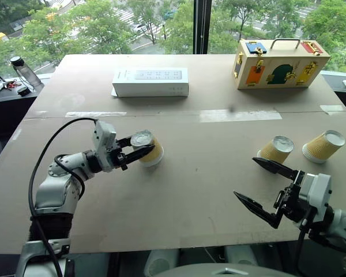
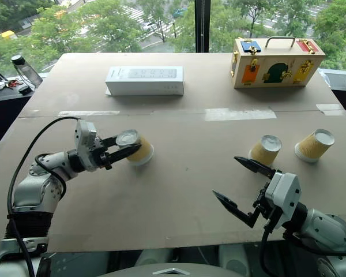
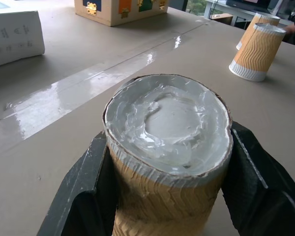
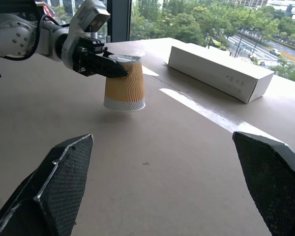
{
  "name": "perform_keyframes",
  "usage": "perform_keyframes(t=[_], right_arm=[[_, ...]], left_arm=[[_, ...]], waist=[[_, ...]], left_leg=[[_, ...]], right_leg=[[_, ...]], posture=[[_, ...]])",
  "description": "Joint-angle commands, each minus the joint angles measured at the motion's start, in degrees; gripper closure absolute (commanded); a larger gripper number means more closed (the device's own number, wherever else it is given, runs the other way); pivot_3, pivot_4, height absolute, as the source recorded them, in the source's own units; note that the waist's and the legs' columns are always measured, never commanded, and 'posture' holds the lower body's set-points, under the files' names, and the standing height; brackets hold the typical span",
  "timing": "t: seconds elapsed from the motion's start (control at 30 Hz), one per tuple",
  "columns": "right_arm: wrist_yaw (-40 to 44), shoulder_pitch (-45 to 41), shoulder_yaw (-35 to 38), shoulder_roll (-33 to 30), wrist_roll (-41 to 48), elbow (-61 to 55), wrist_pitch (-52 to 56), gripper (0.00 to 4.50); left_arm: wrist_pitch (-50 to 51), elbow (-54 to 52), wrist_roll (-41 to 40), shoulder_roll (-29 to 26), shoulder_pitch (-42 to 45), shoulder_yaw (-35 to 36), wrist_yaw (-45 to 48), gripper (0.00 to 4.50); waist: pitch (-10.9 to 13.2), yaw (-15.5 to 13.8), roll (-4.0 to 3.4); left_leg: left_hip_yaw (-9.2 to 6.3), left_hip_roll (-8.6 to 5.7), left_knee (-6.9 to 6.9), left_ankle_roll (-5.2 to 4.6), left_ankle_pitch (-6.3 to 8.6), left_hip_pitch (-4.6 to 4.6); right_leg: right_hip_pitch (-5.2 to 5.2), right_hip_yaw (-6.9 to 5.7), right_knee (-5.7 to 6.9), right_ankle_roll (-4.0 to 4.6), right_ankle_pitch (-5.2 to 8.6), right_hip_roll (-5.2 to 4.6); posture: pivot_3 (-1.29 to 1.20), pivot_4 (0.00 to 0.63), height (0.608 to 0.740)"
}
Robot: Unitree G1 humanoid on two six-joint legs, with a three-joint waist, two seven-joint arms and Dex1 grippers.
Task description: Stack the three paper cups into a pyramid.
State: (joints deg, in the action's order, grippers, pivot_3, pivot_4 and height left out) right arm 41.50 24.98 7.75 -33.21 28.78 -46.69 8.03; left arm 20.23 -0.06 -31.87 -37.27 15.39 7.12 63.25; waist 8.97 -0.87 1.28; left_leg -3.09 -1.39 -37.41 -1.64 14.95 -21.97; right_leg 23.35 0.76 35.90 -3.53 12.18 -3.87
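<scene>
One paper cup [image 1: 148,148] stands upside down, white base up, left of the table's middle. My left gripper [image 1: 143,144] is shut on it, one black finger [image 3: 81,191] on each side of its ribbed yellow-tan wall near the top. Its rim sits at or just above the table; I cannot tell which. The other two cups [image 1: 275,149] [image 1: 324,145] stand upside down, side by side, at the right. My right gripper [image 1: 245,177] hangs open in front of them, near the table's front edge, with nothing between its fingers.
A long white box [image 1: 151,81] lies at the back, left of centre. At the back right stands a wooden box [image 1: 279,63] with latches and a handle. A bottle [image 1: 24,70] stands off the table's far left corner. Tape strips cross the tabletop [image 1: 190,190].
</scene>
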Motion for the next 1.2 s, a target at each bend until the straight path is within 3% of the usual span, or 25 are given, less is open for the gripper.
perform_keyframes(t=[0.03,0.2,0.43,0.8,0.83,0.87,0.93,1.2], right_arm=[[-1.3,1.4,2.0,0.7,-0.8,-2.0,-1.6,0.0],[-1.9,6.6,3.9,2.3,-2.0,-1.4,-3.1,0.0],[-2.1,12.6,4.9,4.2,-4.2,-0.9,-6.0,0.0],[-2.2,13.4,4.5,5.0,-5.5,-0.3,-7.1,0.0],[-2.1,13.3,4.6,5.0,-5.5,-0.3,-7.1,0.0],[-2.1,13.3,4.7,5.0,-5.4,-0.2,-7.0,0.0],[-2.2,13.2,4.9,4.9,-5.2,-0.3,-6.8,0.0],[-6.7,11.1,9.2,6.6,-3.0,-0.3,-4.9,0.0]], left_arm=[[4.3,-4.8,0.5,0.6,4.0,-4.5,-1.5,2.32],[6.7,-3.4,3.1,3.6,9.5,-9.8,-3.6,2.32],[1.3,-0.9,9.1,5.7,10.1,-14.3,-3.5,2.32],[-1.1,3.3,11.5,10.3,11.4,-13.8,-6.0,2.32],[-1.1,3.6,11.8,10.6,11.4,-13.5,-6.4,1.32],[-0.8,3.7,11.6,10.8,11.5,-13.3,-6.4,1.07],[-0.3,3.6,11.2,10.9,11.6,-12.9,-6.0,0.06],[1.9,-3.2,3.8,9.0,8.2,-5.7,-5.2,0.02]], waist=[[0.0,0.1,0.0],[0.0,0.2,-0.01],[0.0,0.2,-0.01],[0.0,0.1,-0.01],[0.0,0.1,-0.01],[0.0,0.1,-0.01],[0.0,0.1,-0.01],[0.0,0.2,-0.01]], left_leg=[[-0.01,-0.01,0.0,0.0,0.0,0.0],[0.0,0.0,0.01,0.0,0.0,0.03],[0.08,0.01,0.0,0.0,0.0,0.03],[0.06,0.01,-0.02,-0.01,-0.01,0.04],[0.06,0.01,-0.03,-0.01,-0.01,0.03],[0.06,0.01,-0.03,-0.01,-0.01,0.02],[0.05,0.01,-0.02,-0.01,0.0,0.02],[0.04,0.02,-0.02,-0.01,-0.01,0.04]], right_leg=[[0.0,-0.01,0.0,-0.03,-0.02,0.0],[0.0,0.03,0.02,-0.05,-0.03,0.1],[0.0,0.13,0.02,-0.05,-0.02,0.14],[0.0,0.12,0.03,0.04,0.03,0.14],[0.0,0.12,0.02,0.01,0.02,0.13],[0.0,0.12,0.02,-0.06,-0.02,0.13],[0.0,0.12,0.02,-0.06,-0.03,0.13],[0.0,0.12,0.03,-0.05,-0.02,0.13]], posture=[[0.0,0.15,0.74],[0.0,0.15,0.74],[0.0,0.15,0.74],[0.0,0.15,0.74],[0.0,0.15,0.74],[0.0,0.15,0.74],[0.0,0.15,0.74],[0.0,0.15,0.74]])
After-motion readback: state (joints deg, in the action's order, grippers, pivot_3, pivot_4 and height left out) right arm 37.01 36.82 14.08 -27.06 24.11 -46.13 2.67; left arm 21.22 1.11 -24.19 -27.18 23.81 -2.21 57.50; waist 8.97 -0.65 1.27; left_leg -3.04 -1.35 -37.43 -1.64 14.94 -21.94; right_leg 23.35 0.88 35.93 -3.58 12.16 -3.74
